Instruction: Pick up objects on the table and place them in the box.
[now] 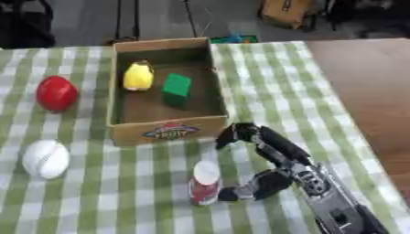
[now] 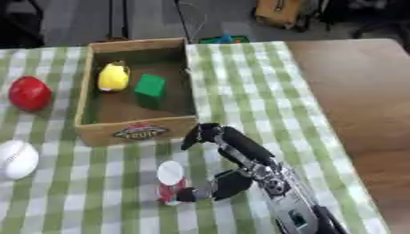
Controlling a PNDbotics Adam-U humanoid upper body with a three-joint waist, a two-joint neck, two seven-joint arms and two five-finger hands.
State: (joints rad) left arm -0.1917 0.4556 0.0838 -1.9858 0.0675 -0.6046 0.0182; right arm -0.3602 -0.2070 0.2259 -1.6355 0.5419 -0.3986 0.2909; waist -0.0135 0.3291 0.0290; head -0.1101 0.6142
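Just in front of the box (image 1: pixel 168 132), the right hand (image 1: pixel 276 157) has its fingers (image 1: pixel 232 135) spread wide and arched forward, their tips close to the box's front wall, while the thumb (image 1: pixel 240 192) curls in low to touch the small red can with a white lid (image 1: pixel 205 183). The can stands upright between thumb and fingers, not yet enclosed. Behind it, the cardboard box carries an oval label on its front wall, its writing too blurred to read. Inside the box lie a yellow object (image 1: pixel 137 76) and a green block (image 1: pixel 177 89), side by side. Left of the box sits a red ball (image 1: pixel 56 93), and nearer than that a white ball (image 1: pixel 45 158), both on the green checked tablecloth (image 1: pixel 264 82)
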